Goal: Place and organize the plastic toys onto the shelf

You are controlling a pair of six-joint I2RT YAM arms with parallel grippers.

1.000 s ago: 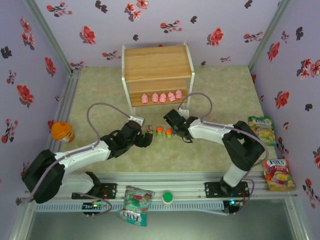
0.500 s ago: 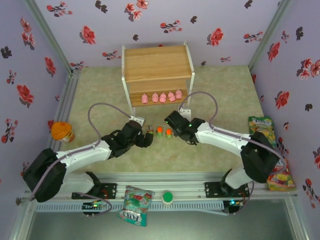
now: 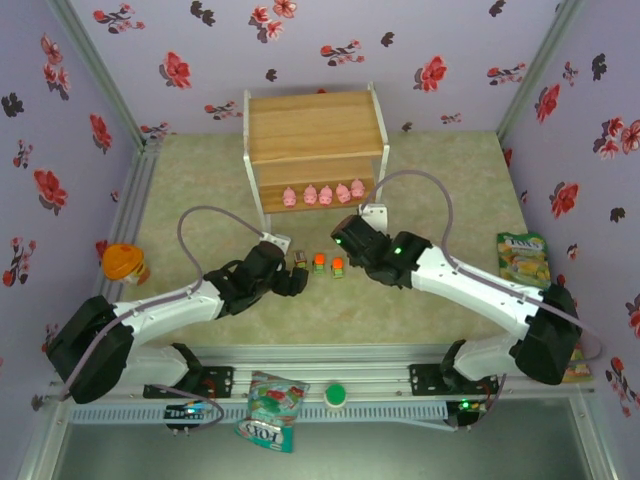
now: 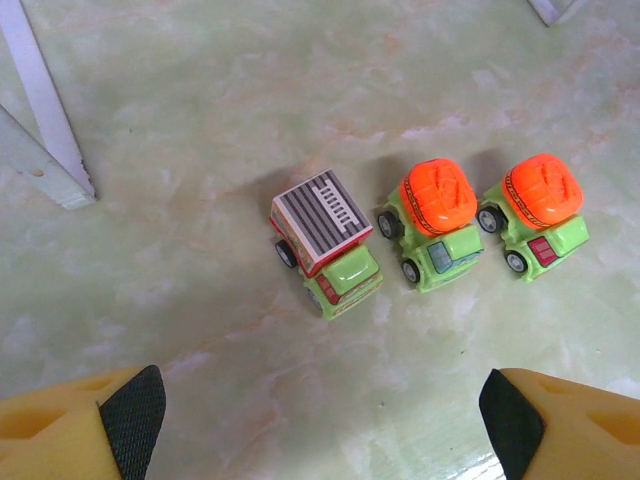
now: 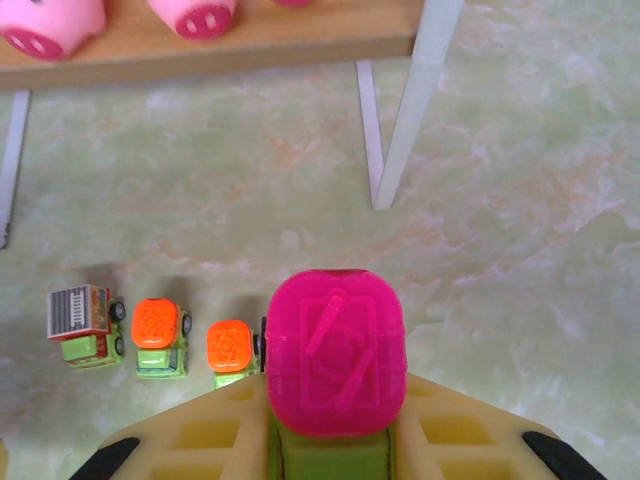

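Pink-topped car sits clamped in the right gripper, mid-frame (left gripper gapes, empty); next, it needs carrying up-frame onto the shelf.

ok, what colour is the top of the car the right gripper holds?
Magenta pink, on a green body. The car shows best in the right wrist view.

Pigs cropped at top edge, pink-topped car lower body hidden
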